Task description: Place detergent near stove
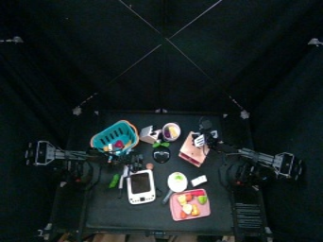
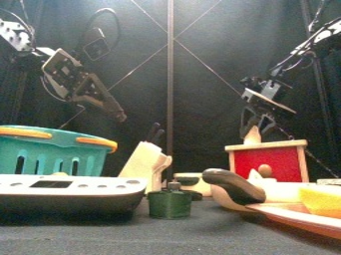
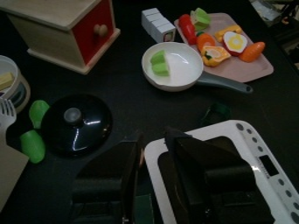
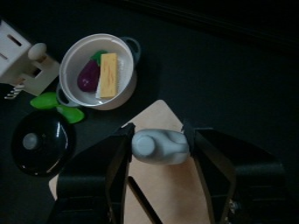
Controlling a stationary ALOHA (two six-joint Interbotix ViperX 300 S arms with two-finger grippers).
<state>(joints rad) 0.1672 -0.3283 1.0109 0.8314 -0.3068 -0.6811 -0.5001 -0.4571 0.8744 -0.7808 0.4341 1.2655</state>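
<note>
The detergent (image 4: pixel 160 145), a tan pointed bottle with a grey cap, hangs in my right gripper (image 4: pixel 160 131), which is shut on the cap. In the front view its tan tip (image 2: pixel 253 132) shows under the right gripper (image 2: pixel 262 108), above the red box (image 2: pixel 266 159). The white stove (image 1: pixel 142 186) lies at the table's front left; it also shows in the front view (image 2: pixel 60 194) and the left wrist view (image 3: pixel 239 162). My left gripper (image 3: pixel 152 136) hovers high over the stove's edge, empty, jaws a narrow gap apart.
A teal basket (image 1: pixel 113 138) stands back left. A pot with food (image 4: pixel 98 70) and a black lid (image 4: pixel 41 144) lie to the left of the right gripper. A white frying pan, a pink food tray (image 3: pixel 233 44) and a small dark green bottle (image 2: pixel 170 202) are front right.
</note>
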